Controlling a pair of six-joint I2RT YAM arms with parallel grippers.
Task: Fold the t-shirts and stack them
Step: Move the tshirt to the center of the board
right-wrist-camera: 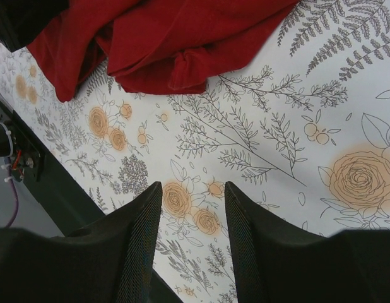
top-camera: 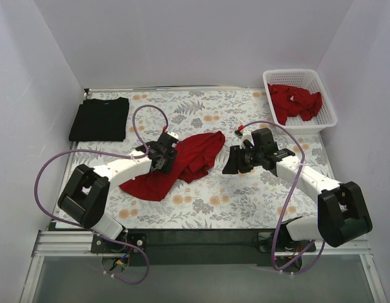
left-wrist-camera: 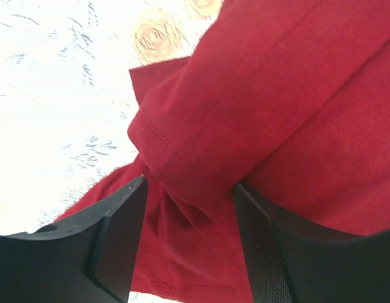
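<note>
A crumpled red t-shirt (top-camera: 194, 158) lies in the middle of the floral table. My left gripper (top-camera: 162, 158) is down on its left part. In the left wrist view the gripper (left-wrist-camera: 190, 182) is open, its fingers (left-wrist-camera: 119, 233) standing on either side of a raised fold of the red cloth (left-wrist-camera: 271, 95) without pinching it. My right gripper (top-camera: 235, 161) hangs open just right of the shirt, nothing between its fingers (right-wrist-camera: 193, 184); the shirt's edge (right-wrist-camera: 176, 44) lies ahead of it. A black t-shirt (top-camera: 99, 118) lies folded at the back left.
A white lattice basket (top-camera: 327, 95) at the back right holds more red t-shirts (top-camera: 296, 102). White walls close in the table on three sides. Purple cables loop from both arms over the table.
</note>
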